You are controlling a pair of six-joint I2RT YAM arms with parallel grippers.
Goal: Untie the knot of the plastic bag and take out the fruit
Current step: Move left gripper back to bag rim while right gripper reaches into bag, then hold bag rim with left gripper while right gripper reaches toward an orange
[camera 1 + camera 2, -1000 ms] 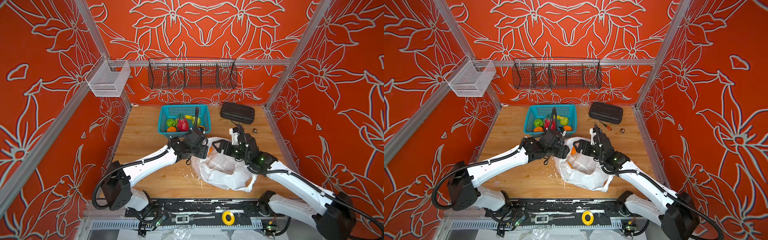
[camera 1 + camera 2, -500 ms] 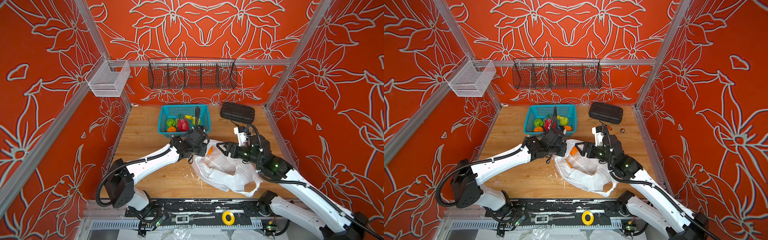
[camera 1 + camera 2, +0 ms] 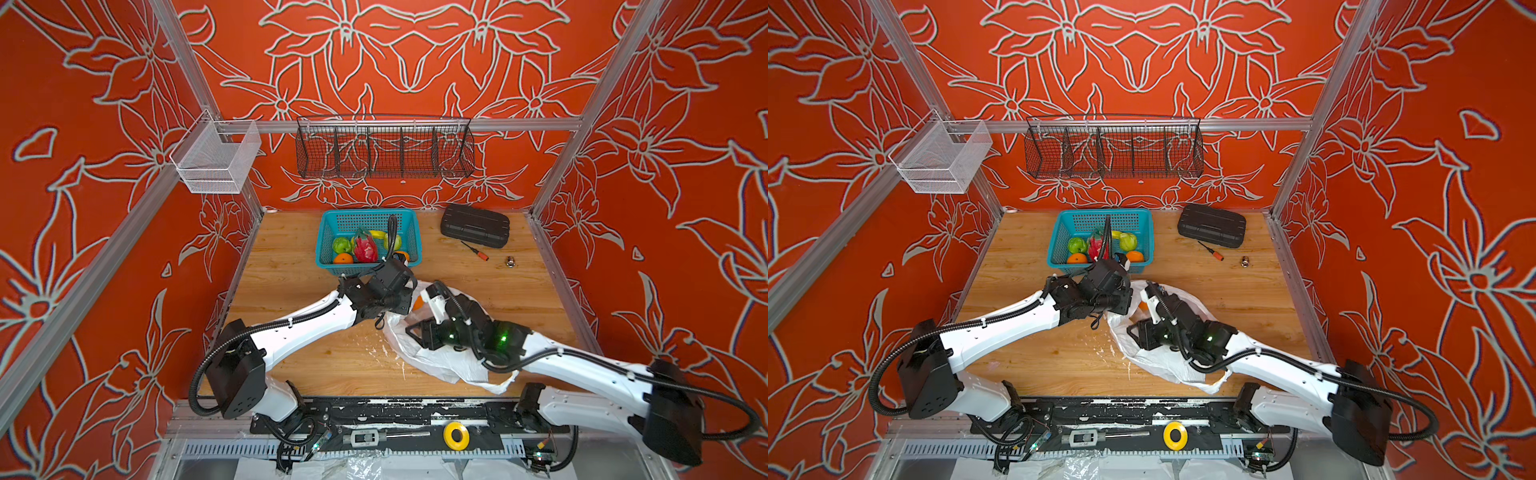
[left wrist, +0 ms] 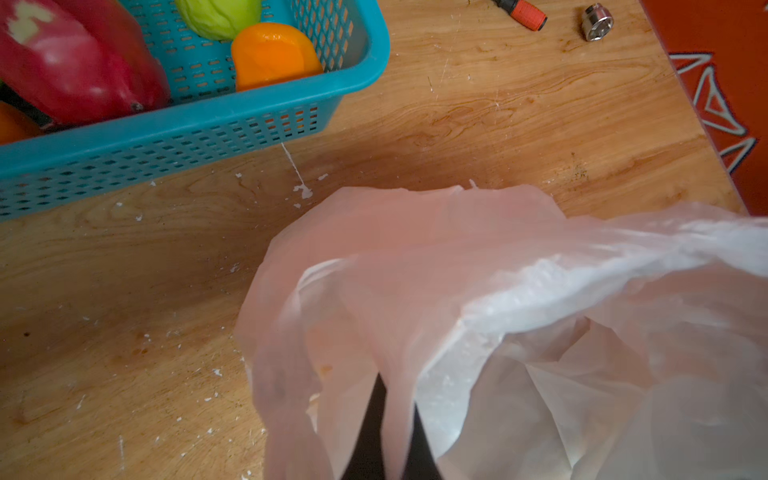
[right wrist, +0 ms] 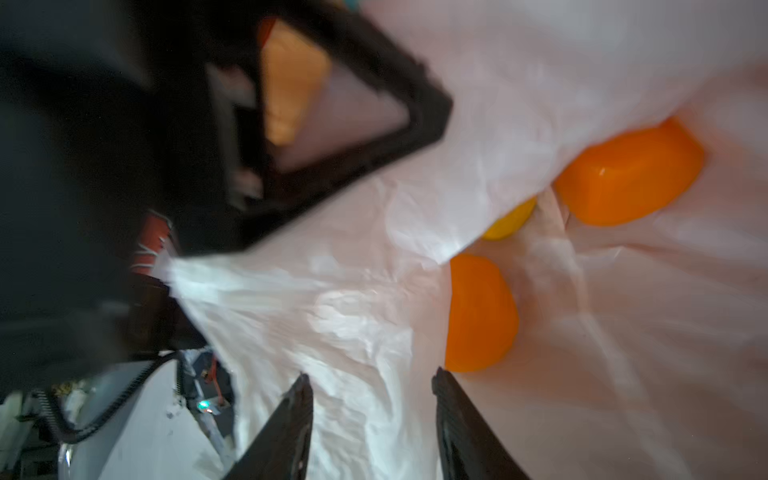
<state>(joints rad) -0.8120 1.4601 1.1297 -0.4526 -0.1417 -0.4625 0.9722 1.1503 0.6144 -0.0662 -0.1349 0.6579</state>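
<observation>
The left hand [image 4: 395, 401] pinches the plastic bag [image 3: 449, 365] edge. The right hand [image 5: 370, 374] is spread, with bag between. The bag lies on the surface [image 3: 291, 257] at 5 o'clock from the basket [image 3: 332, 268], oranges [image 5: 627, 174] inside.

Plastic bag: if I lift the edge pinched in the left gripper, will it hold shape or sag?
Likely floppy: the plastic bag is thin, crinkled film draping over the left gripper. Probably light itself; most weight would be the oranges inside. Those look smooth and rounded, so they may roll as the film shifts.
</observation>
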